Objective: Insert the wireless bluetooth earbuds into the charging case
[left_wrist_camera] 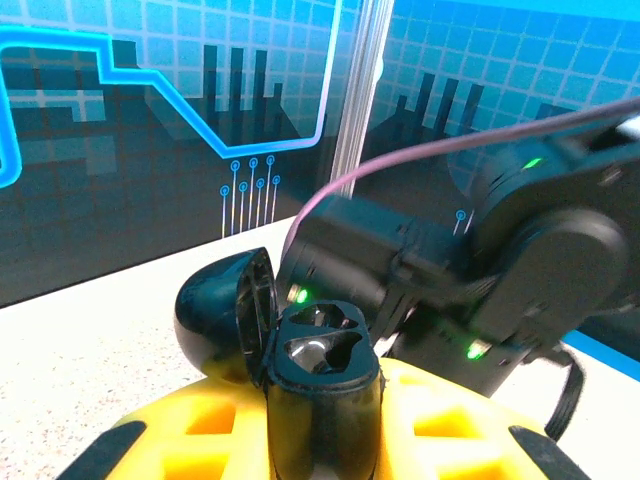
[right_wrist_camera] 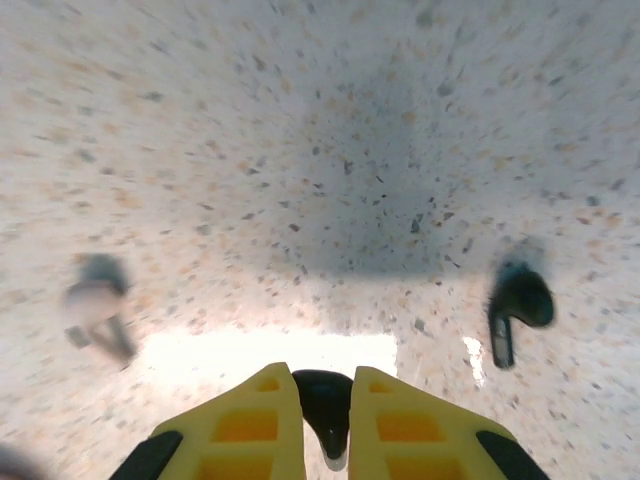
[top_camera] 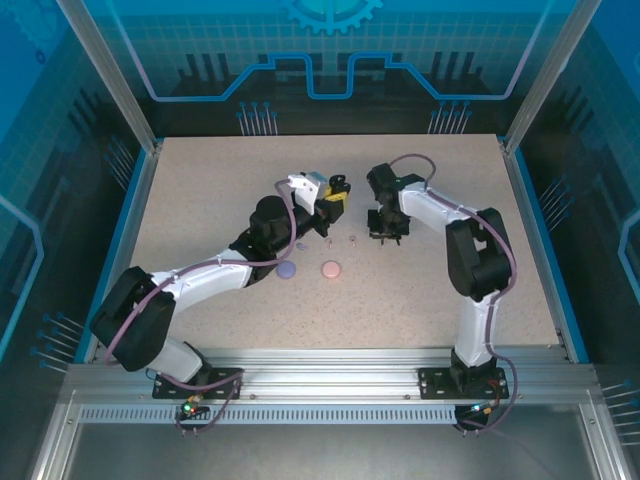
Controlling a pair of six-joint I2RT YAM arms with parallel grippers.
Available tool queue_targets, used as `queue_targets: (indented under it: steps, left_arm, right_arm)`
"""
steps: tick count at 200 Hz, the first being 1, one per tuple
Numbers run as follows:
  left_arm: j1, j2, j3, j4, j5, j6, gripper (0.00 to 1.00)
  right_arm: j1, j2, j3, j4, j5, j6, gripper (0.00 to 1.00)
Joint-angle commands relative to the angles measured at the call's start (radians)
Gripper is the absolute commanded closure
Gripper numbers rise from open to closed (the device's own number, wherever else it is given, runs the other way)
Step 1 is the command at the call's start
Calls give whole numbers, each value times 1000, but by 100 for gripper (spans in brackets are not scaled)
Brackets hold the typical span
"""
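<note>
Speckled beige surface (top_camera: 450,280) lay under both arms inside a blue-lit enclosure. The left jaws were clamped on an open black case (left_wrist_camera: 320,350), its lid (left_wrist_camera: 225,310) swung to one side and its two sockets facing up, away from the jaws. The right jaws pointed down close to the surface and were pinched shut on a black earbud (right_wrist_camera: 325,400). Its rounded head sat toward the tips, and its stem seemed to run back between the yellow fingers (right_wrist_camera: 250,430), along their length. A second black earbud (right_wrist_camera: 515,305) lay loose on the surface ahead of those jaws to one side, and a blurred pale earbud (right_wrist_camera: 95,300) lay off to the other side. From above, the case sat to the left of the right jaws, near but apart. The right arm was therefore best placed to carry its earbud across, and the stem would probably need turning toward a socket.
</note>
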Motion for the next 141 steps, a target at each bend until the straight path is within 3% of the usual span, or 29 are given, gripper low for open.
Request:
queue_targets:
  steps: [1,82,141]
  left_arm:
    - [-2,5,37,43,35,2,100]
    - [-10,-15,50,53,119,6,100]
    - [-75,-34,53,162,-22,177,100]
  right_arm:
    - [-12,-146,-28,43,-25,3,88]
    - [-17,-563,-67,157,-46,-34,88]
    - [-14,-768,-75,321,-152,-59,88]
